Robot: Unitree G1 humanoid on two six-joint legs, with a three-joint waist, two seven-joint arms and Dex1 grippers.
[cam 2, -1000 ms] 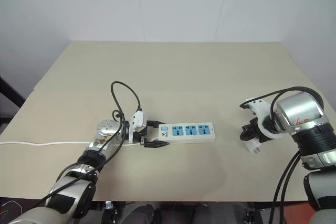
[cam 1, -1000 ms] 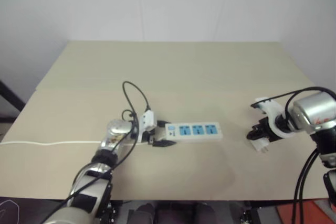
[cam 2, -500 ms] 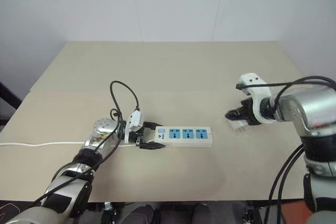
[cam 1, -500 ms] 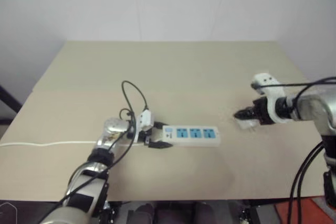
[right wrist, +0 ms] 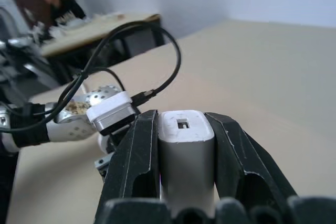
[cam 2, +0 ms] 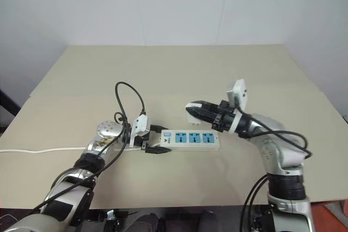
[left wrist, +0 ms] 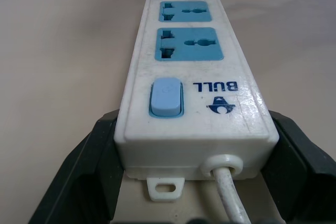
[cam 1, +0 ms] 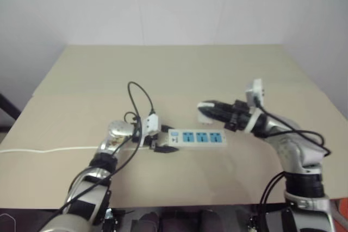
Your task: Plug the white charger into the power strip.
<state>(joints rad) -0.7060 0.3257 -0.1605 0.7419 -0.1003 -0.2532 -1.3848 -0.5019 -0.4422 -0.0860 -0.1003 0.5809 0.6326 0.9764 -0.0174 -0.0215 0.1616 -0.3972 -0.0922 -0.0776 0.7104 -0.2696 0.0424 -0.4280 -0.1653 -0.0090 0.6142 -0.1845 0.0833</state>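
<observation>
So the power strip (cam 1: pixel 198 138) is lying flat on the table (cam 1: pixel 179 69), long axis running left-right across it, 3 blue sockets facing up. Its switch end with the thin white cord (cam 1: pixel 49 148) points toward the robot's left, and that end is clamped between the fingers of the left gripper (cam 1: pixel 163 139) (you can see the black fingers hugging both sides in the wrist view). The right gripper (cam 2: pixel 191 108) is up above the table, pointing left, pinched tight on the white charger (cam 2: pixel 194 116). The charger hangs just behind the strip's right half, not touching it. No containers anywhere. In the right wrist view the charger's end face points up.
</observation>
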